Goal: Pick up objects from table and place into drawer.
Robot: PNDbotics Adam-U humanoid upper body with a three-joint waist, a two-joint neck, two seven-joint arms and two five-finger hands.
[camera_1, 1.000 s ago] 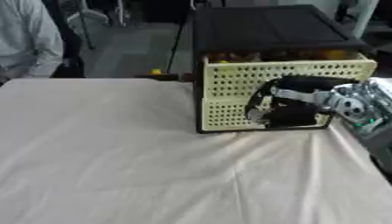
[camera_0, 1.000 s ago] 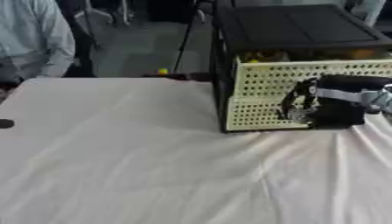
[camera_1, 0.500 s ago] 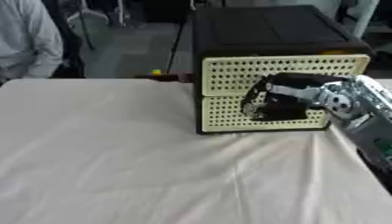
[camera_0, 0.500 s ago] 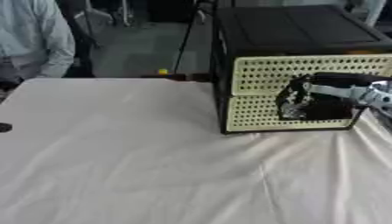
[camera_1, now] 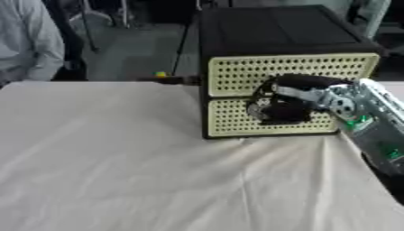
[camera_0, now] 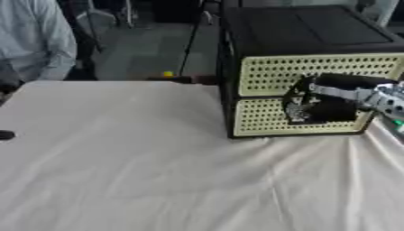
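A black cabinet (camera_0: 300,27) stands at the table's far right, with two cream perforated drawer fronts. The upper drawer (camera_0: 315,72) and the lower drawer (camera_0: 264,119) both sit flush with the cabinet. My right hand (camera_0: 309,107) comes in from the right and rests against the drawer fronts, across the seam between them and over the lower one, fingers relaxed and holding nothing. My right forearm (camera_1: 367,117) reaches in from the lower right, in front of the cabinet. No loose object lies on the cloth near the cabinet. My left hand shows only a dark fingertip at the left edge.
A white cloth (camera_0: 158,171) covers the table, with creases in front of the cabinet. The small dark thing (camera_0: 5,134) at the left edge is my left hand's fingertip, above the table. A small yellow thing (camera_0: 167,73) sits beyond the far edge.
The upper drawer stood pulled out with things inside a second ago; it is now flush shut. My right hand moved in with it toward the cabinet.
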